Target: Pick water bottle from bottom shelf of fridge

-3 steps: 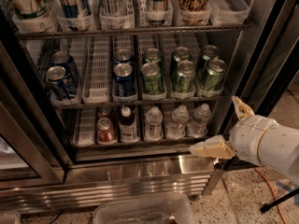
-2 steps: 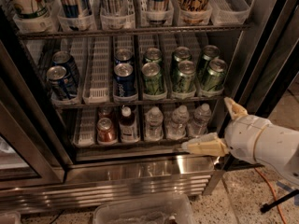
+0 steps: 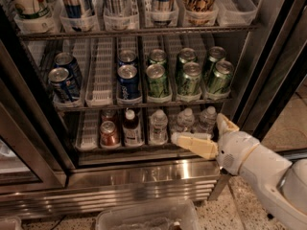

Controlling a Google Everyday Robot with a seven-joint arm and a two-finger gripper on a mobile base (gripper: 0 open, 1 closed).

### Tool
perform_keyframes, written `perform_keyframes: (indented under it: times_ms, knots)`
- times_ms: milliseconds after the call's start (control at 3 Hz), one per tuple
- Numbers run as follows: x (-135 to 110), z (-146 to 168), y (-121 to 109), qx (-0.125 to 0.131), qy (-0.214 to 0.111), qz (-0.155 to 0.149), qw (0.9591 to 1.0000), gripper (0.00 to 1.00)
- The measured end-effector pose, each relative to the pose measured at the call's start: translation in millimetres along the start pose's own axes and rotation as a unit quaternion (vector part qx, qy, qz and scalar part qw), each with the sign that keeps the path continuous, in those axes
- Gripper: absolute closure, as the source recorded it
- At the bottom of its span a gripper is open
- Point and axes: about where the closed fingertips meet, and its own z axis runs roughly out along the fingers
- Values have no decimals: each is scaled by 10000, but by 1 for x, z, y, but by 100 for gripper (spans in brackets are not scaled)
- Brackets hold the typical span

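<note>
In the lower right of the frame, the gripper (image 3: 198, 128) is hovering just in front of the bottom shelf (image 3: 89, 128) of the fridge (image 3: 144, 176). Its two fingers are standing spread wide and pinching nothing: one is reaching left along the shelf's front edge, the other is pointing up near the door frame. That spread is probably leaving room to take in a bottle. Three clear, white-capped bottles are standing in the shelf's right-hand lanes. The water bottle (image 3: 185, 121) furthest to the right is sitting nearest the gap between the fingers, seemingly untouched. A dark bottle (image 3: 130, 127) and a red can (image 3: 109, 134) are occupying lanes further left, so coming in from the right is keeping clear of them.
</note>
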Motion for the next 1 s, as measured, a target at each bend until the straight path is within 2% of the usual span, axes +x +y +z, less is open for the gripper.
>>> perform_keyframes:
  times_ms: [333,667,1000]
  knots:
    - [24,-9,-16,486,-394,463,9970,0]
    - [39,3,5,553,-607,639,9946,0]
    - [18,33,45,355,-968,413,9938,0]
